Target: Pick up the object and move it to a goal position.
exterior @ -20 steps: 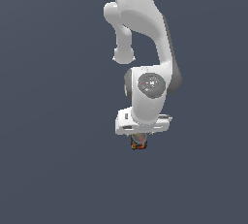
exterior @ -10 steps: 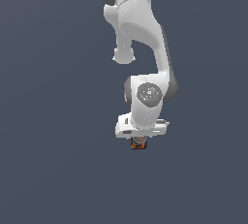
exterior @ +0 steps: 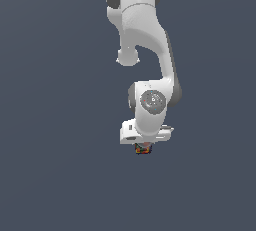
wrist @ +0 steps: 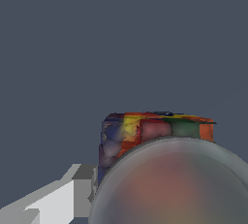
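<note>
Showing under the wrist: the object (exterior: 143, 149), dark can with red, orange, green patches | gripper (exterior: 143, 147) jaws clamped on it, one pale finger (wrist: 58, 196) beside its body | white arm (exterior: 145, 50) reaching down | plain grey-blue background all round

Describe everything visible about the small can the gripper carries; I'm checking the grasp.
The can is tiny and much narrower than the gripper. In the wrist view it shows a rounded grey-tan top, blurred by closeness, and a dark body patched with red, orange, yellow and green. A pale gripper finger presses one side. In the exterior view only its lower end peeks out beneath the hand, with no support visible below it.
</note>
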Controlling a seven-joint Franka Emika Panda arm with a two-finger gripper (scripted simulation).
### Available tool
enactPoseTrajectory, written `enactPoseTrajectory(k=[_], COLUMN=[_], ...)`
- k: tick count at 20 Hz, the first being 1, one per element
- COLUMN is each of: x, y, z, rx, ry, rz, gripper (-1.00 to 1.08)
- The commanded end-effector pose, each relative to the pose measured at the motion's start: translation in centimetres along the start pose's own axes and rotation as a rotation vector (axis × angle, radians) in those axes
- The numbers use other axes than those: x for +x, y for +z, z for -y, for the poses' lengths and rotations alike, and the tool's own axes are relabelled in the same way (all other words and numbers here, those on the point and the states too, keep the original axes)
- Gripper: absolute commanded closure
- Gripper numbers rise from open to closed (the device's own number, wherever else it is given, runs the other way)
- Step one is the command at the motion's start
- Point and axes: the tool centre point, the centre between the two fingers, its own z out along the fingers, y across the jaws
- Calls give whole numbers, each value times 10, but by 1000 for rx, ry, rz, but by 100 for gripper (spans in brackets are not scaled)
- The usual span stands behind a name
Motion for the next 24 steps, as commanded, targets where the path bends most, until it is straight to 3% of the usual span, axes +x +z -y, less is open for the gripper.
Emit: enactPoseTrajectory(k=[1, 14, 24], x=[1, -4, -30], y=[-1, -6, -42], z=[0, -5, -36], rx=[0, 0, 0], ry=[0, 0, 0], rz=[-2, 0, -1], gripper=[108, 108, 108])
